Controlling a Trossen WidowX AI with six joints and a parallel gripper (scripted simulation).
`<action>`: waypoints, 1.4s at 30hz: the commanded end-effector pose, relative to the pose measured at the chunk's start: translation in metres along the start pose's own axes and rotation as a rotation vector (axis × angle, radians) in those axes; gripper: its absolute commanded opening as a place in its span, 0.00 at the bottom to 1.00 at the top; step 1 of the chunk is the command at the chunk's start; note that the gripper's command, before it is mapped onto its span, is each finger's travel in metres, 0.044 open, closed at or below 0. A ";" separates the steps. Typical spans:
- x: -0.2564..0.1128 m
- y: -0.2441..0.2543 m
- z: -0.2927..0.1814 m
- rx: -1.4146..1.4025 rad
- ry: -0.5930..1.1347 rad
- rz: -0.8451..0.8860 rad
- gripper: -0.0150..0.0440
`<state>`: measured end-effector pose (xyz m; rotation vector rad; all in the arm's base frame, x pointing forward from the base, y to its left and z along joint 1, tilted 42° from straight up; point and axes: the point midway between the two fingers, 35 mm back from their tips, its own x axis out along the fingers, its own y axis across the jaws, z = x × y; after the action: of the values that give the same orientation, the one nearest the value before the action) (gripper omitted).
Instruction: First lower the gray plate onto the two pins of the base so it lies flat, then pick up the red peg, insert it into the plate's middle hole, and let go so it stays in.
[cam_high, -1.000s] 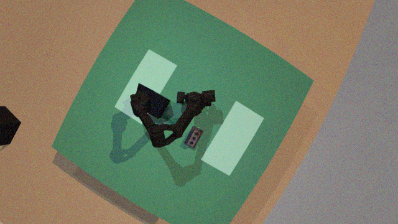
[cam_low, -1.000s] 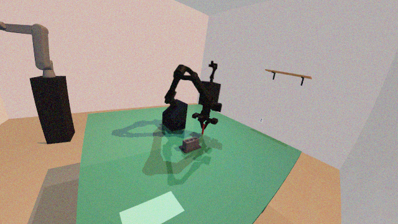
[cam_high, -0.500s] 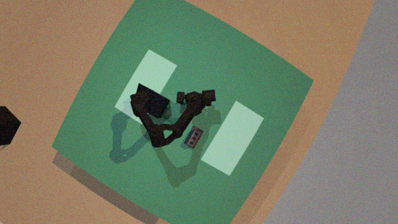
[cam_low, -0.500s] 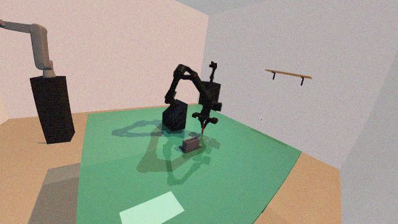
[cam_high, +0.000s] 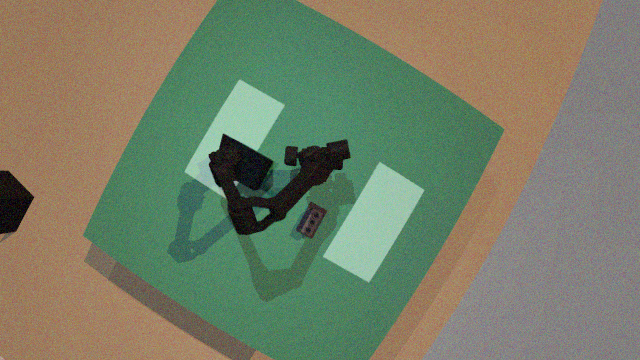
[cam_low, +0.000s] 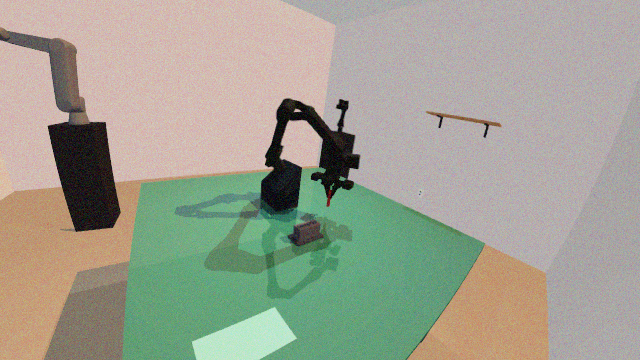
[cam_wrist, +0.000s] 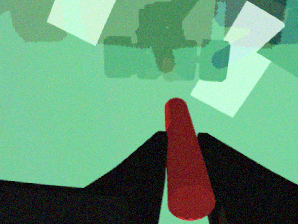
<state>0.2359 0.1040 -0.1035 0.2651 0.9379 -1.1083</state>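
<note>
One peg (cam_low: 328, 198) (cam_wrist: 184, 160) is gripped in your pincer (cam_low: 329, 190) (cam_wrist: 181, 141), so I'd centre it dead upright over the plate's (cam_high: 313, 220) middle hole before easing down.

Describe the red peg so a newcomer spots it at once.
On the big green mat stands a black jointed arm. Follow it to its tool, above the mat. The slim round rod between the fingers is the red peg: bright red, unlike the dull, blocky base with the plate in front of it.
</note>
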 end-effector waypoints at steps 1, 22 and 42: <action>-0.014 0.002 0.000 0.006 0.004 0.006 0.25; -0.026 0.015 0.032 -0.002 0.014 0.008 0.25; -0.029 0.027 0.087 -0.002 0.022 0.017 0.25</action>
<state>0.2939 0.0857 -0.0427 0.2827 0.9587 -1.0956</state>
